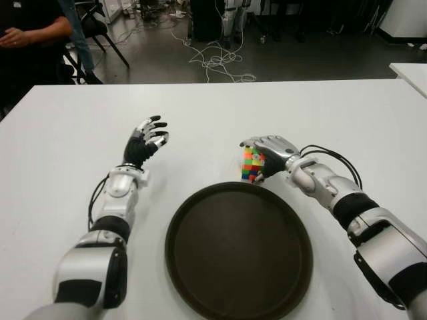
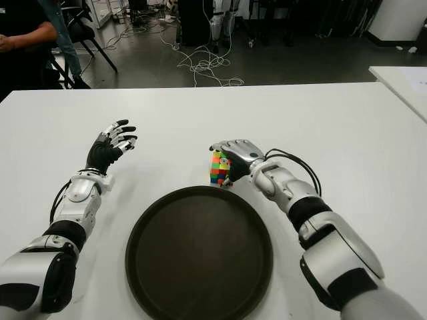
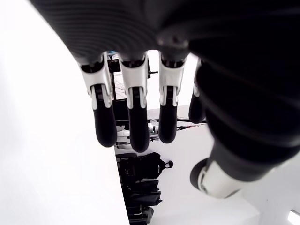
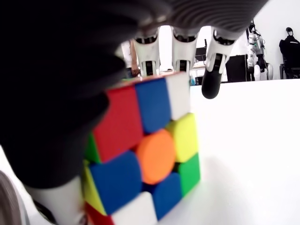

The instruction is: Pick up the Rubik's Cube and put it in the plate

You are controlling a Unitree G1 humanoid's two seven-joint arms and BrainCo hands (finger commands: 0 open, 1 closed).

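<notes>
The Rubik's Cube (image 1: 252,165) is a multicoloured cube just beyond the far rim of the dark round plate (image 1: 240,253). My right hand (image 1: 270,150) wraps it from the right side. In the right wrist view the fingers (image 4: 183,42) curl over the cube (image 4: 145,150) and the thumb presses its near side, with the cube's lower edge close to the white table (image 1: 333,113). My left hand (image 1: 148,137) shows to the left of the plate, fingers (image 3: 136,122) spread and holding nothing.
A seated person (image 1: 27,33) and a chair are past the table's far left corner. Cables (image 1: 213,60) lie on the floor behind the table. A second white table (image 1: 410,70) stands at the far right.
</notes>
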